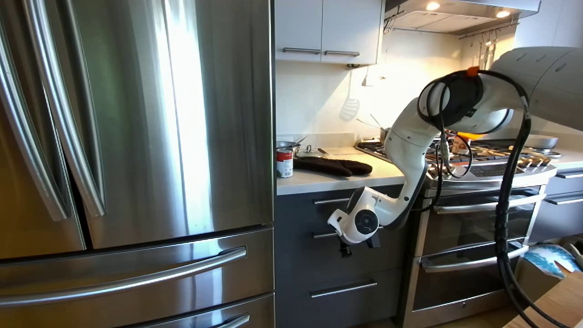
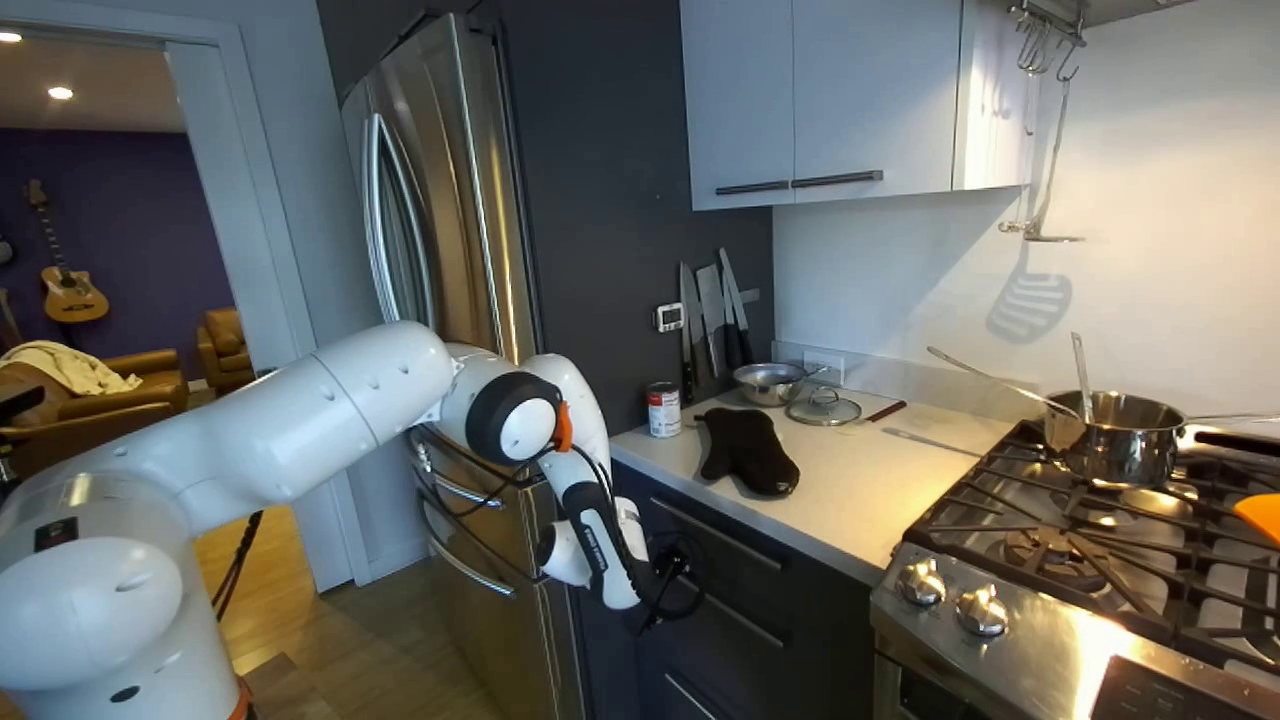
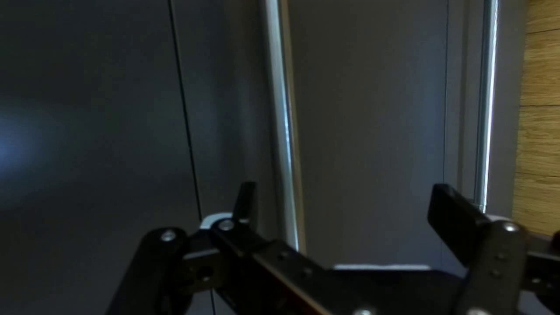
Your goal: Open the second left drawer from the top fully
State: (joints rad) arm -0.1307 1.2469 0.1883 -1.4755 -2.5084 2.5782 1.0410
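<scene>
- Target: 2nd drawer, mid of 3-stack under counter, btwn fridge & range; front looks flush, so prob not pulled yet.
- Gripper: fingers spread wide, nothing held.
- Silver bar handle falls btwn fingertips in wrist view, closer to the one on that view's left; contact/depth can't tell.
- Step (my read) = align + grasp. Center bar btwn fingers, ease in til they straddle it, clamp, then pull straight & level, no twist, to end of travel.
- Don't confuse w/ bottom drawer handle.
- Containers: drawer contents hidden. Saucepan on range: utensil sticking up from it, rest can't tell. Steel pan + can on counter: contents can't tell.
</scene>
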